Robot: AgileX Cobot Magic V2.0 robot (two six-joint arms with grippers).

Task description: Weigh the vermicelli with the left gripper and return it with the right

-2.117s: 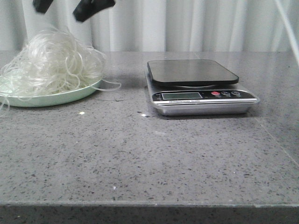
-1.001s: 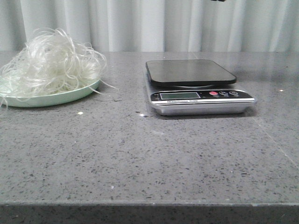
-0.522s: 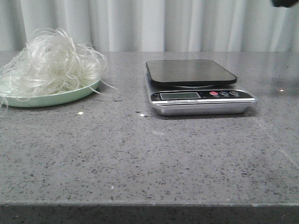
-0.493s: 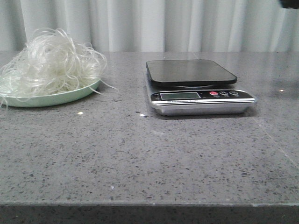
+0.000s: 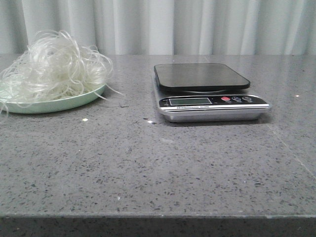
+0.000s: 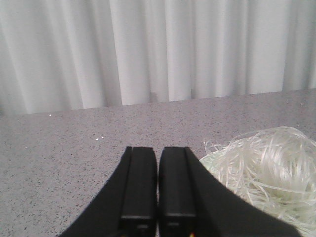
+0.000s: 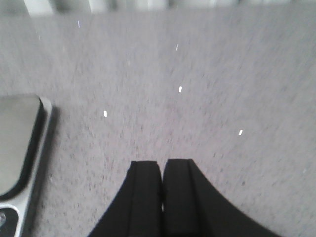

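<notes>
The vermicelli (image 5: 54, 66) is a fluffy nest of white strands lying on a pale green plate (image 5: 59, 104) at the far left of the table; it also shows in the left wrist view (image 6: 266, 165). The scale (image 5: 210, 91) stands right of centre with its black platform bare; its edge shows in the right wrist view (image 7: 22, 148). My left gripper (image 6: 158, 153) is shut and empty, above the table beside the plate. My right gripper (image 7: 162, 165) is shut and empty, over bare table beside the scale. Neither gripper shows in the front view.
The grey speckled table (image 5: 148, 163) runs to a front edge close to the camera. White curtains (image 5: 173, 24) hang behind the table. A few small white specks (image 5: 85, 119) lie on the tabletop between plate and scale.
Two seconds ago black gripper parts hung above the vermicelli at top left. A dark gripper part then showed at the top right corner and has now left the front view. Plate and scale stay put.
</notes>
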